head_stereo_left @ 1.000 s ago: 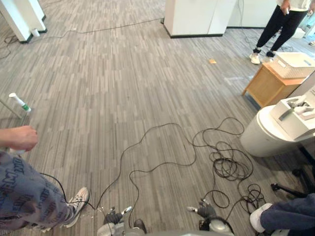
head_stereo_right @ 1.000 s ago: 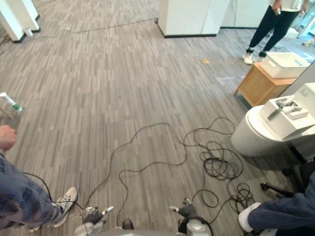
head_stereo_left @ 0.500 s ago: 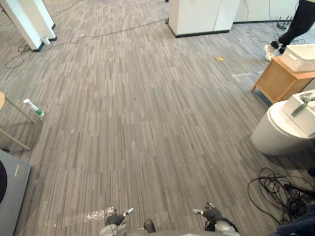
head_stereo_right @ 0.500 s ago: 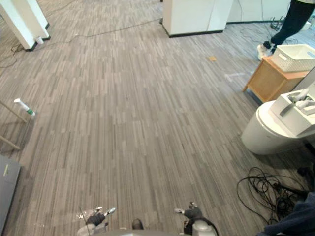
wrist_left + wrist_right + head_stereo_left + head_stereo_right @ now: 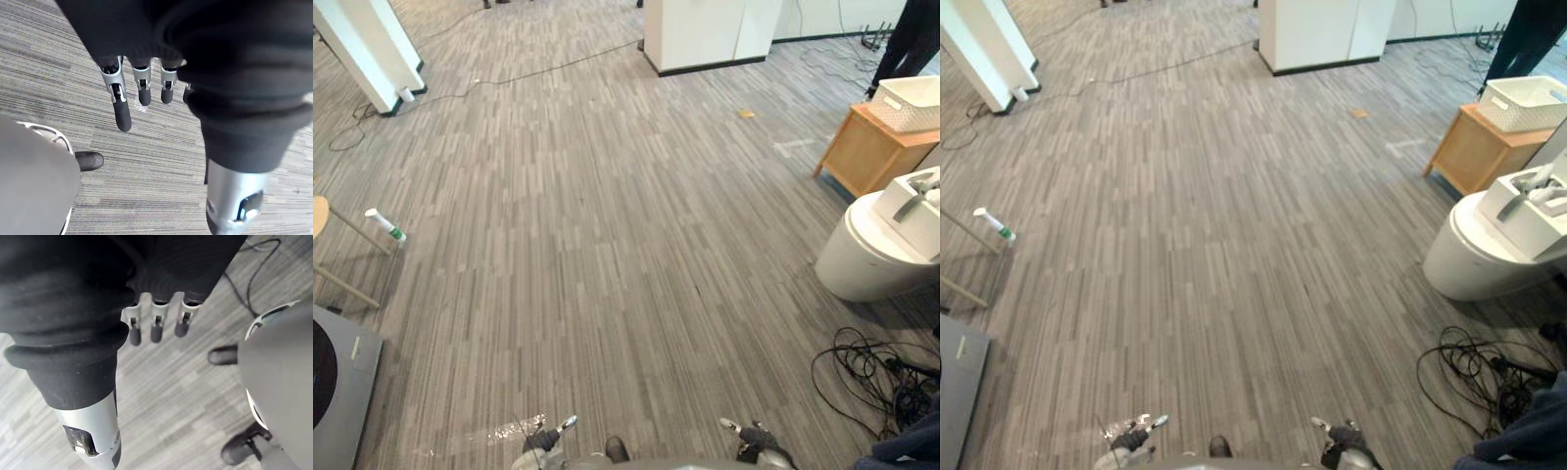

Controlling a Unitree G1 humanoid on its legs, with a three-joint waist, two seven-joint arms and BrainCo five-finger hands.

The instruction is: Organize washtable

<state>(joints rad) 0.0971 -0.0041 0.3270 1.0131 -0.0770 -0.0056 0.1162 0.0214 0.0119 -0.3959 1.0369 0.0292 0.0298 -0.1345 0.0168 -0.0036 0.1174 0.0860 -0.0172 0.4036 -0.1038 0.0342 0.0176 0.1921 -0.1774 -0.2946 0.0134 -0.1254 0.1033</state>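
Observation:
A white box holding several items (image 5: 913, 203) sits on a rounded white toilet (image 5: 871, 259) at the right. Beside it stands a small wooden table (image 5: 865, 149) carrying a white basket (image 5: 911, 102). A white bottle (image 5: 385, 224) with a green band lies tilted on the floor far to the left, by a stool's wooden legs (image 5: 347, 259). My left hand (image 5: 548, 437) and right hand (image 5: 751, 434) hang low at the front, far from all of these. Both are open and hold nothing; the fingers (image 5: 142, 93) hang straight in the left wrist view, as do the right hand's fingers (image 5: 155, 330).
A grey flat machine (image 5: 337, 377) lies at the lower left. Loose black cables (image 5: 867, 377) coil on the floor below the toilet. A person's dark legs (image 5: 913, 39) stand behind the wooden table, and a blue-trousered leg (image 5: 913, 446) shows at the lower right. White cabinets (image 5: 705, 34) stand at the back.
The whole picture has shifted, so the camera moved. The person at the left and the cable across the middle floor, seen a second ago, are out of view. Both hands still hang low.

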